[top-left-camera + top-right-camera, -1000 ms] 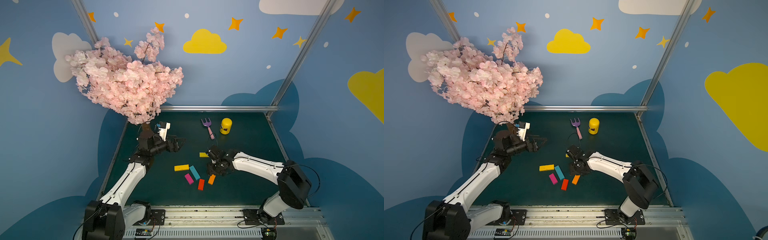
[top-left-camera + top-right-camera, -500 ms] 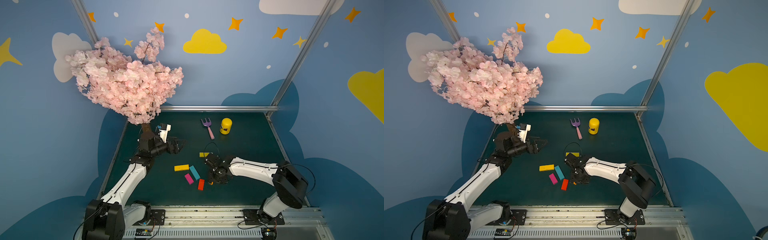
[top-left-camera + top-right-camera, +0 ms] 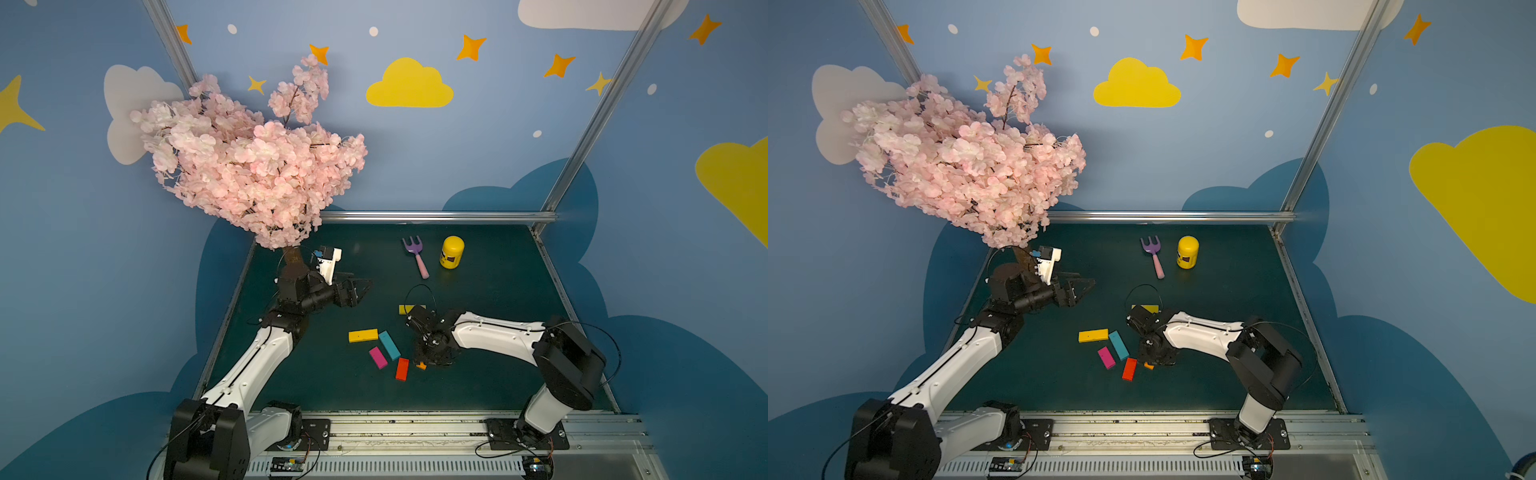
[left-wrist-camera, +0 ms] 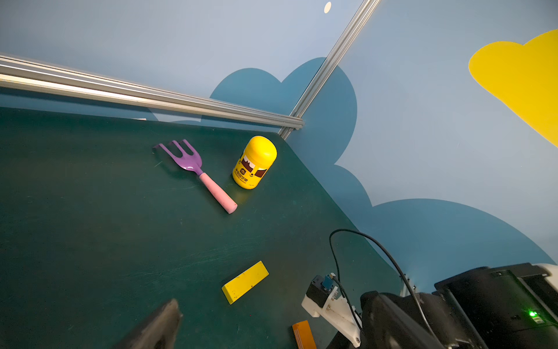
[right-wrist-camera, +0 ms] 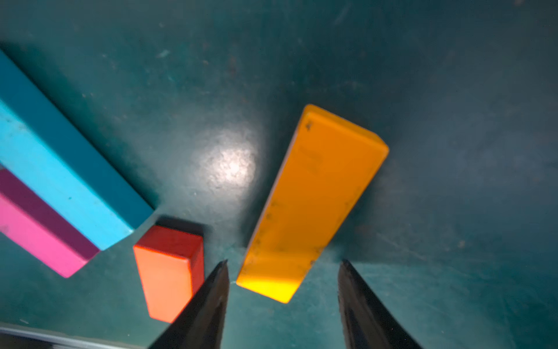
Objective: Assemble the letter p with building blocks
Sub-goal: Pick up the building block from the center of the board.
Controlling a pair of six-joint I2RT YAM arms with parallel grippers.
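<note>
The letter P is not yet formed: six blocks lie loose and flat on the green worktop [image 3: 498,291], and none is squared into a loop or a stem. The orange block [image 5: 311,199] lies at the near edge of the cluster, with the red block [image 5: 169,272] just beside it but apart. The teal block [image 5: 66,169] and magenta block [image 5: 39,232] lie side by side at a slant. A yellow block [image 3: 363,335] sits near the teal block's far end, and a second yellow block [image 4: 245,282] lies apart, farther back. By this layout, all of the placing is still to do. The right fingers [image 5: 205,311] stand partly open, pointing down astride the near end of the orange block with worktop showing on both sides. They have no grip on it, and whether one tip grazes it cannot be told. The left fingers [image 4: 160,324] are spread wide and empty, held above the worktop away from the blocks. A purple toy fork [image 3: 415,255] and a yellow jar [image 3: 451,252] sit at the back.
</note>
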